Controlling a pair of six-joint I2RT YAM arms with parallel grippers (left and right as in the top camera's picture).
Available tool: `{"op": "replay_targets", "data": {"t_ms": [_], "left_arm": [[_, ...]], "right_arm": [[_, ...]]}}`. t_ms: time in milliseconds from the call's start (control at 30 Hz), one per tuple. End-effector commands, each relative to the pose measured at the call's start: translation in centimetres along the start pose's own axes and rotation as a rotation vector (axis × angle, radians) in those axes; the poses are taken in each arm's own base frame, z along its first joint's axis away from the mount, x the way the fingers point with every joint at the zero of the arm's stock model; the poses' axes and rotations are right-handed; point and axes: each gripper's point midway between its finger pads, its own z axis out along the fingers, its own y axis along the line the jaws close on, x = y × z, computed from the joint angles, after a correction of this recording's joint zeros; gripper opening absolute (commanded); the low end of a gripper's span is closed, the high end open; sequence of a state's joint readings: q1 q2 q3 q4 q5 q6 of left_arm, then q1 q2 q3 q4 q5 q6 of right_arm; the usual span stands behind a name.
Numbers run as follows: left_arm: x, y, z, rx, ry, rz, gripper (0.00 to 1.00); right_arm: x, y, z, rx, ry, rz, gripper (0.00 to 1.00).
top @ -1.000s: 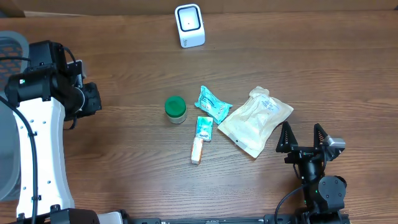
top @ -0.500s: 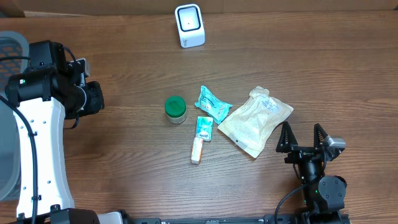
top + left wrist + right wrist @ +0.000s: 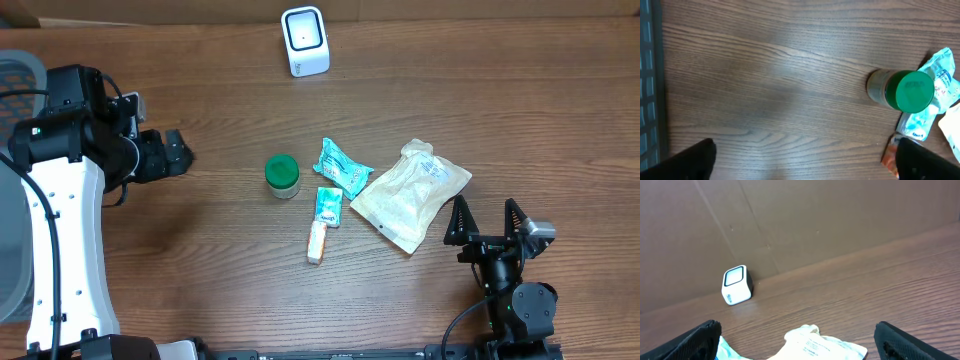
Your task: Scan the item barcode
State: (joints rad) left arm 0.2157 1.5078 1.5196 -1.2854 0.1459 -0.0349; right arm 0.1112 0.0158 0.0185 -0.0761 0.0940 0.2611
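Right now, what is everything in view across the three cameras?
scanner: one, white, far side of the table, centre
jar: one, green lid, mid-table
pouch: one, teal, right of the jar
sachet: one, teal, nearer than the pouch
stick: one, white and orange, at the sachet's near end
bag: one, beige, right of the pouch
bin: one, grey, left edge
table: one, brown wood
left gripper: one, black, open, left of the jar
right gripper: one, black, open, near the bag

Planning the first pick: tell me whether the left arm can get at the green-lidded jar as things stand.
Probably yes: the left arm's open fingers face the small green-lidded jar across the brown wooden table, nothing between them.
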Motion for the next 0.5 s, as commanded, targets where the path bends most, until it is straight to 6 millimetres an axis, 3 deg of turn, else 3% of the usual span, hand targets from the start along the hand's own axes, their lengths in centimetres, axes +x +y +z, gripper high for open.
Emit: {"op": "replay_targets", "data": {"t_ms": [0, 467], "left_arm": [[0.24, -0.38, 0.38, 0.014, 0.014, -0.001, 0.04], [0.58, -1.01, 0.36, 0.049, 0.029, -0.029, 0.04]], "right_arm": [[0.23, -0.29, 0.04, 0.011, -0.001, -0.004, 1.00], [0.23, -0.29, 0.04, 0.011, -0.001, -0.004, 1.00]]}}
